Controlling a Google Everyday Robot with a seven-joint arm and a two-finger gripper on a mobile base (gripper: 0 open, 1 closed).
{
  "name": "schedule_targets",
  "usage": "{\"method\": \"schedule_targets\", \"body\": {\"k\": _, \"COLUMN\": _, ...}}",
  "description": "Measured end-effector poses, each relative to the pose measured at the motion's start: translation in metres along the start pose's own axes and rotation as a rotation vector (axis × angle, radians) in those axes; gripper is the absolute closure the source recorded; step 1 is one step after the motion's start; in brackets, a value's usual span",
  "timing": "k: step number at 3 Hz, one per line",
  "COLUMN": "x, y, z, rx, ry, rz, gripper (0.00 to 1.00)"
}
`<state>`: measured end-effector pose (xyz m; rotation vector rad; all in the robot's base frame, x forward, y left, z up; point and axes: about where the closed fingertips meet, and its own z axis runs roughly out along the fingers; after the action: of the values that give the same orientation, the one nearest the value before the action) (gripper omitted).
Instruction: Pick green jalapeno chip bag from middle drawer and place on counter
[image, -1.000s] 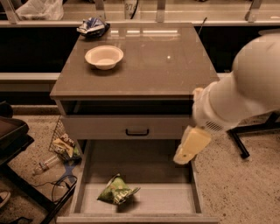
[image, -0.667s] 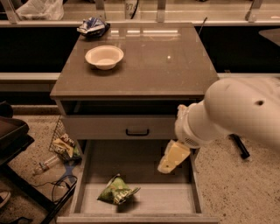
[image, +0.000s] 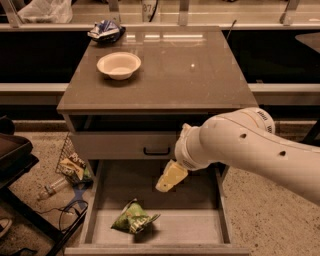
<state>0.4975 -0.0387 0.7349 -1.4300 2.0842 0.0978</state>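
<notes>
The green jalapeno chip bag (image: 133, 218) lies crumpled on the floor of the open middle drawer (image: 200, 227), towards its front left. My gripper (image: 166, 184) hangs over the drawer's middle, above and to the right of the bag, not touching it. The white arm reaches in from the right. The counter (image: 200, 75) is the glossy grey-brown top of the cabinet above.
A white bowl (image: 119, 65) stands on the counter's left side, with a blue-and-white snack bag (image: 105, 31) behind it at the back left corner. The closed drawer front with a black handle (image: 156, 150) sits above the open drawer. Litter and a wire basket (image: 70, 162) lie on the floor to the left.
My arm has swung left and down, carrying the gripper from the drawer's right side to over its middle, closer to the bag. The bag has not moved.
</notes>
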Motion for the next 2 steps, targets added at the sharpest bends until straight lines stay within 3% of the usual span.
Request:
{"method": "schedule_targets", "body": {"k": 1, "x": 0.0, "y": 0.0, "z": 0.0, "rx": 0.0, "ry": 0.0, "rz": -0.003, "gripper": 0.0}}
{"method": "schedule_targets", "body": {"k": 2, "x": 0.004, "y": 0.025, "z": 0.043, "rx": -0.052, "ry": -0.054, "rz": 0.051, "gripper": 0.0}}
